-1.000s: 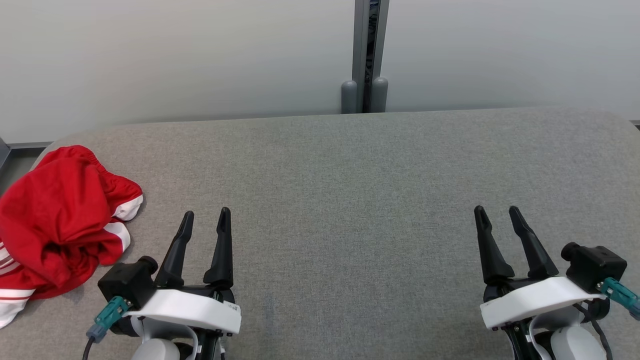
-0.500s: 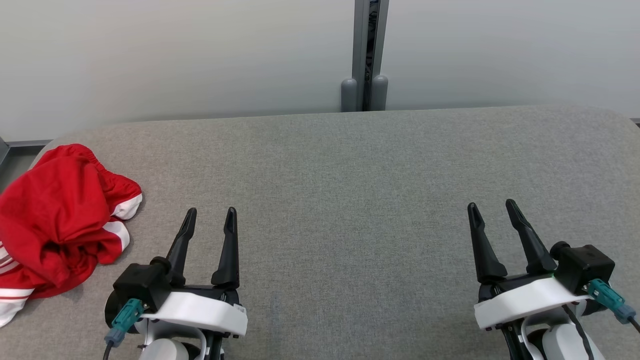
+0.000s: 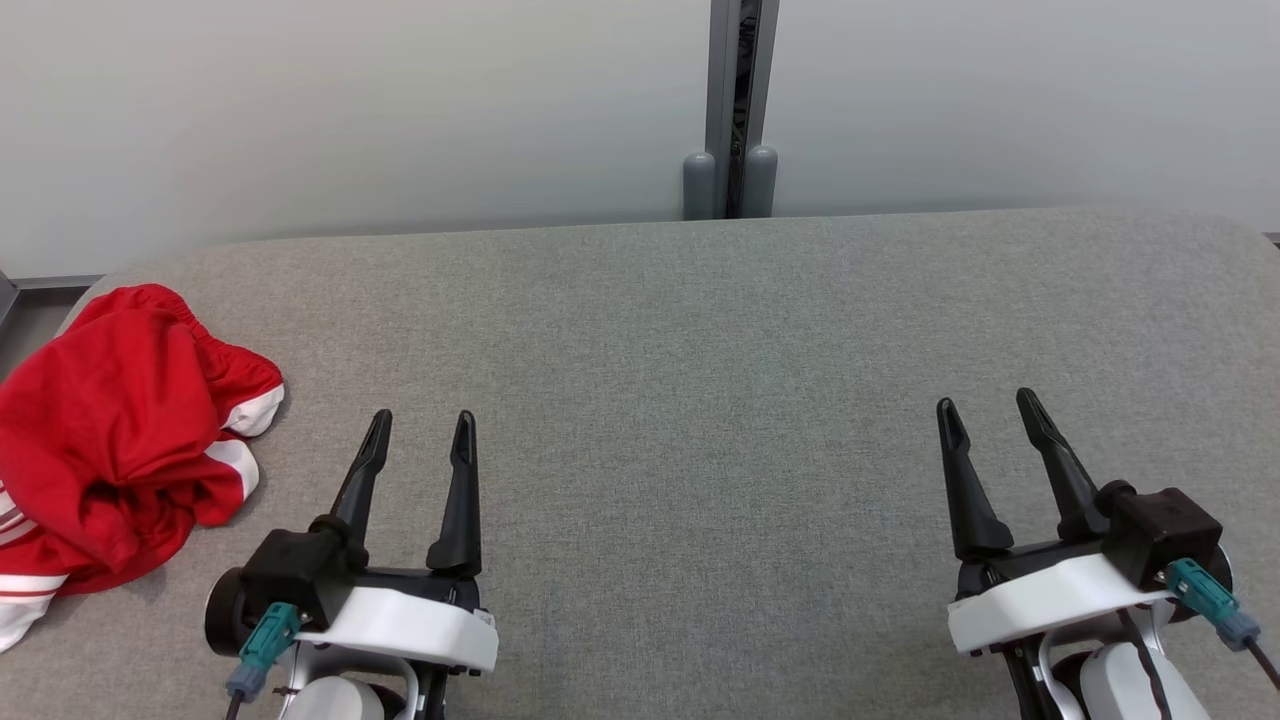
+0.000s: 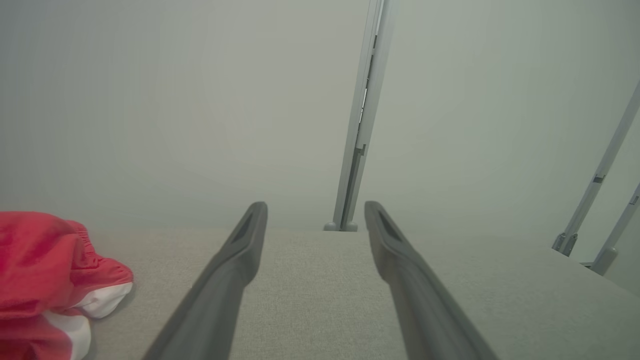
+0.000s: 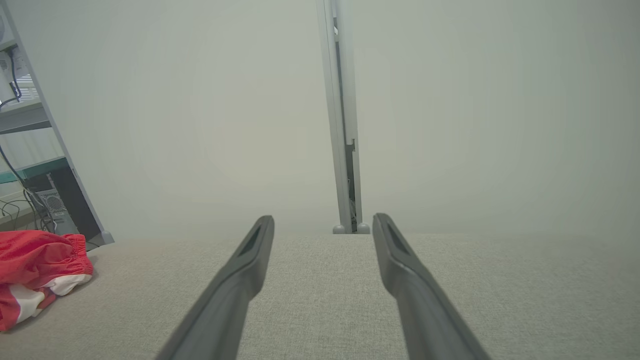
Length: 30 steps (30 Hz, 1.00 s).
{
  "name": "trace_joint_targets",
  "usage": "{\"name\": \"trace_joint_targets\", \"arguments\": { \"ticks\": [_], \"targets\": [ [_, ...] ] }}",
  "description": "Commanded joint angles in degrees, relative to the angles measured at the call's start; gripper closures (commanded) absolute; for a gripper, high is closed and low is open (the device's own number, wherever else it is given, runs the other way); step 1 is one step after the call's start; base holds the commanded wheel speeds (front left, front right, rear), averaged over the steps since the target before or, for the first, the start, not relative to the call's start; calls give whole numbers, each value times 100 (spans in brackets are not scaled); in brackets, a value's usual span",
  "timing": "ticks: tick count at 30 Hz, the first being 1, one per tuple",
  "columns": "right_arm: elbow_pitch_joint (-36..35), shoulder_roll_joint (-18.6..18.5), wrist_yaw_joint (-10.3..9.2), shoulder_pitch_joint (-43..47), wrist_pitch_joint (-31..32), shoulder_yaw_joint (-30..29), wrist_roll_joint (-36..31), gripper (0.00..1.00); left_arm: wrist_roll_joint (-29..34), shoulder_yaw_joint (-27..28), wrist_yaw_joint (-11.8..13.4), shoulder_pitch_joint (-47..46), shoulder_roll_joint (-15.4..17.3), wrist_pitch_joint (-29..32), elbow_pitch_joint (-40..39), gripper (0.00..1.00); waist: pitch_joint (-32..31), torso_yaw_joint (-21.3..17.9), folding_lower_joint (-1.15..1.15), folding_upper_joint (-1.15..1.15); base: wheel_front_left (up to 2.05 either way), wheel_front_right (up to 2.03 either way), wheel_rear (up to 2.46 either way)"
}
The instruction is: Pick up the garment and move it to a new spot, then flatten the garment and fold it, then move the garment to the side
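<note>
Two grippers, both empty, both spread wide above the grey table. The left gripper sits near left with its fingers pointing toward the far edge. The right gripper sits near right with its fingers leaning slightly left. Neither touches cloth.

The garment is red with white stripes and white hem bands. It lies crumpled in a heap at the table's left end, running out of the head view at the left. It is just left of the left gripper and apart from it.

Against a second ago:
- The left wrist has rolled, and its black camera block now sits tucked closer under the fingers. Finger spread is the same.
- The right gripper has also rolled and shifted slightly left, with the same spread.
- The garment heap keeps its shape and place.
- The grey post on the pale wall stands a shade further right and the far table edge a shade higher, so the head camera itself has shifted a little.
</note>
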Motion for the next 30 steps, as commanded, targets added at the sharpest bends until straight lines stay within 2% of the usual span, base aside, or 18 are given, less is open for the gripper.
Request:
{"name": "trace_joint_targets", "arguments": {
  "ticks": [1,14,30],
  "targets": [
    [-23,-12,29,-59,-74,21,-104,0,110,10,34,-117,26,-39,-26,0,-1,1,0,0,0,0,0],
    [-7,-1,30,-61,-212,101,-635,0,512,-74,91,-133,29,-154,74,0,23,60,0,0,0,0,0],
    [73,3,30,-28,-206,106,-630,0,379,-36,109,-140,29,-149,208,0,-13,90,0,0,0,0,0]
  ]
}}
